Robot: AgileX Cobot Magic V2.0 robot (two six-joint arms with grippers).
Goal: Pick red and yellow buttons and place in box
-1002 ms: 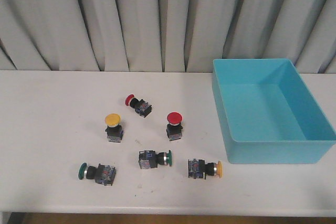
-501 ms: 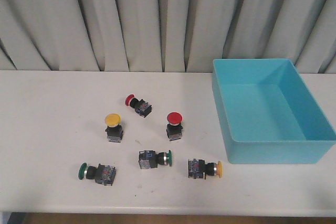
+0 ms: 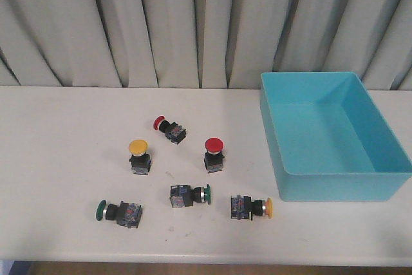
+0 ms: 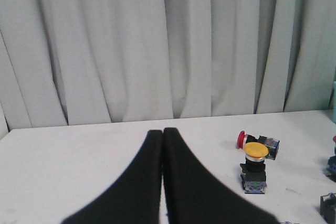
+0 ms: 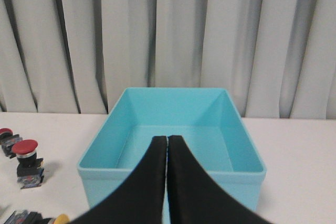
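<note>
Toward the right edge of the bench (image 3: pixel 58 159), reaching back near the curtain (image 3: pixel 193 24), stands the box (image 3: pixel 386 188), open-topped and holding nothing, its long walls running from front to rear. Ahead of my right claw (image 5: pixel 167 142) the box's near wall lies just beyond the fingertips; this claw is closed, finger against finger, gripping nothing. My left claw (image 4: pixel 162 135) is likewise closed and carries nothing.

On the bench's middle, left of the box, lie the buttons. An upright red button (image 3: pixel 214 153) stands left of the box, cap up. An upright yellow button (image 3: pixel 139 156) stands further left, ahead and to the right of my left claw. Behind these a red button on its side (image 3: pixel 170 128) points its cap leftward. Near the front edge a yellow button on its side (image 3: pixel 251 207) points its cap right, toward the box's front left corner; I judge my right arm the nearer. The two green buttons (image 3: pixel 190 195) stay out of the task.
</note>
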